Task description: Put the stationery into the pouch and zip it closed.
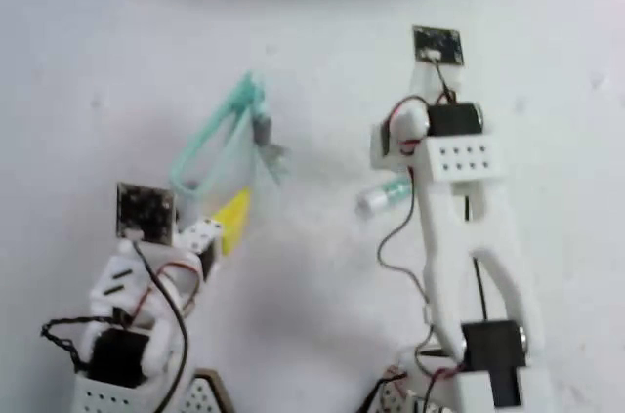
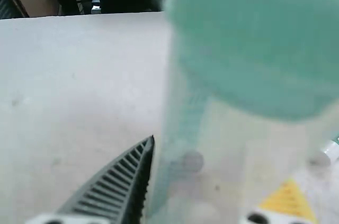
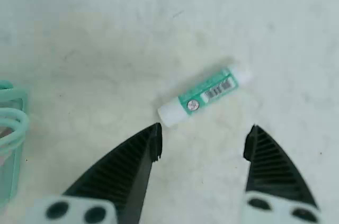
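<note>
**Glue stick on the table, pouch at the left gripper**

In the high view the pouch (image 1: 225,154), clear with a teal edge, lies left of centre on the white table (image 1: 322,61). It runs at a slant from the upper middle down toward the lower left. A yellow item (image 1: 232,213) shows through its lower end. The left gripper (image 1: 207,234) sits at that lower end, in the lower left of the frame, touching the pouch or just beside it.

The left wrist view looks straight onto the pouch (image 2: 254,49) from very close. One ribbed black finger (image 2: 119,181) lies alongside its teal edge, and the yellow item (image 2: 288,200) is seen through the clear wall. Whether the left jaws are clamped on the pouch or standing loose cannot be told.

The glue stick (image 1: 383,196), white with a green label, lies on the table right of centre, well apart from the pouch. The right arm (image 1: 469,227) reaches up the right side of the frame above it. In the right wrist view the right gripper (image 3: 204,128) hangs over the table with its jaws wide apart. The glue stick (image 3: 204,97) lies crosswise just beyond the two tips, and neither touches it.
</note>
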